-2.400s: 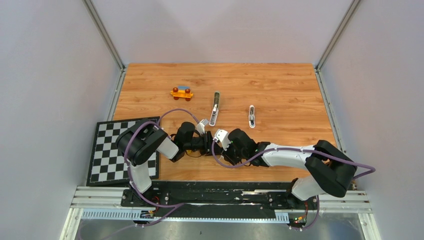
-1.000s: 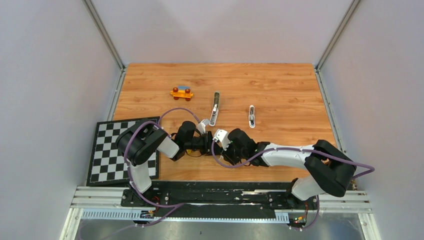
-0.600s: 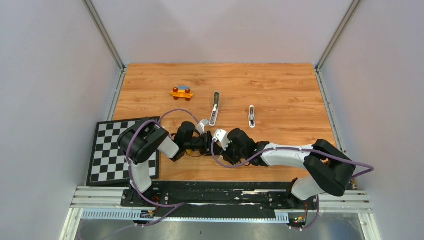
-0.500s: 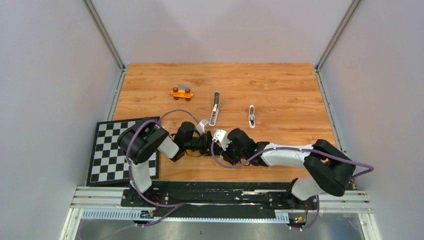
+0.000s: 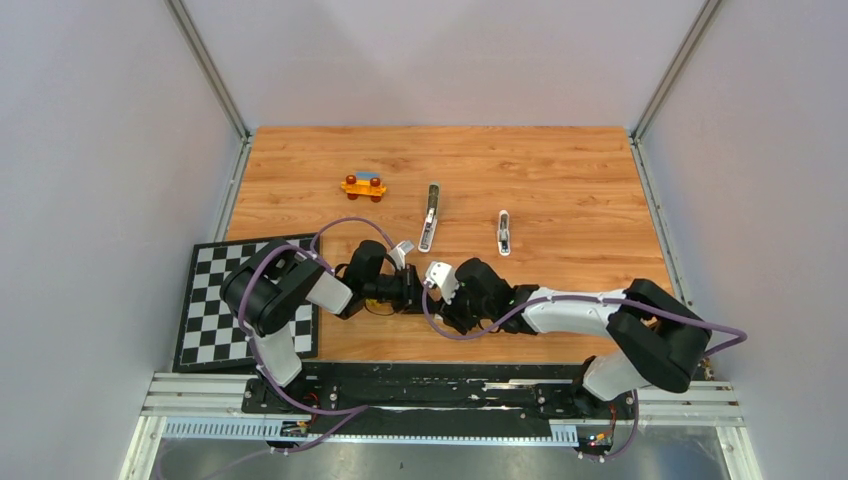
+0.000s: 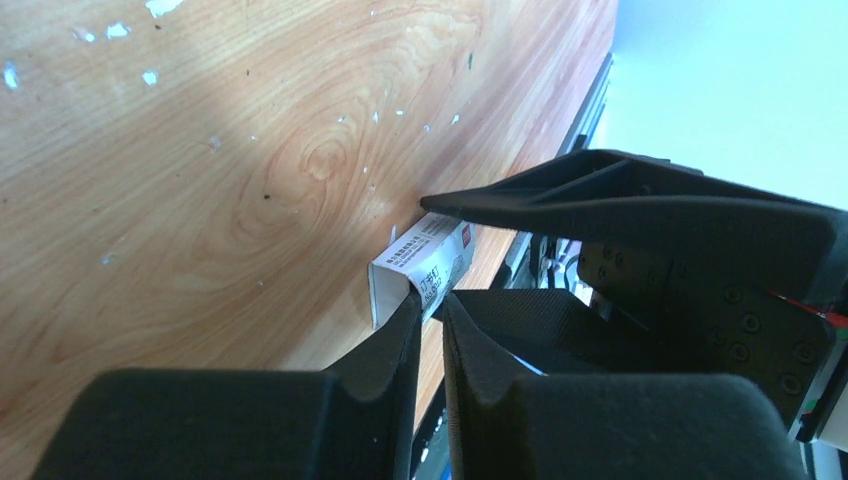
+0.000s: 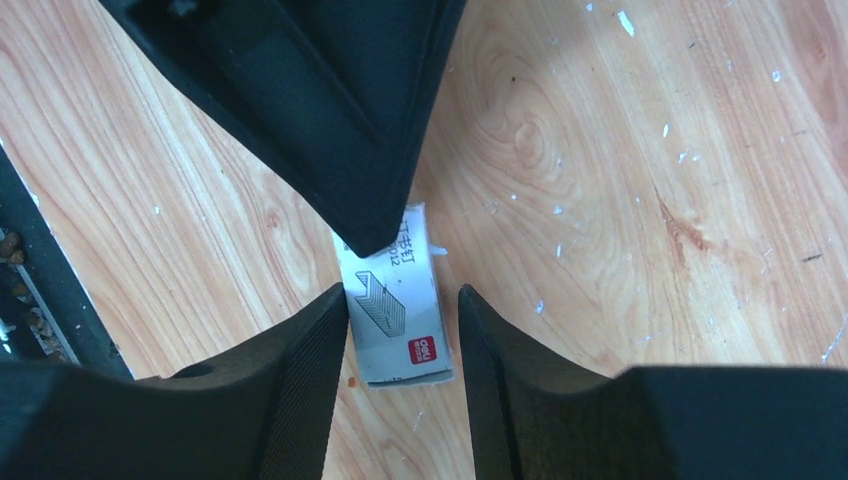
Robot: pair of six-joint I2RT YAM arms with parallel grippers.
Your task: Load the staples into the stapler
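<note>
**Two arms nose to nose over the near middle of the table**

We see the left arm [image 5: 290,290] reaching rightward and the right arm [image 5: 580,310] reaching leftward across the wooden table [image 5: 560,180]. The left gripper [image 5: 405,293] and the right gripper [image 5: 440,300] meet tip to tip, low over the boards. From up here we cannot tell how their jaws stand or what lies between them. Just beyond them a slim grey stapler [image 5: 430,216] lies pointing away from us. A smaller silver tool [image 5: 504,232] lies apart to its right, and an orange toy car [image 5: 363,185] sits to its left, further back. A black-and-white checkerboard [image 5: 215,300] covers the table's near left corner, partly under the left arm. Purple cables [image 5: 345,222] loop along both arms.
</note>
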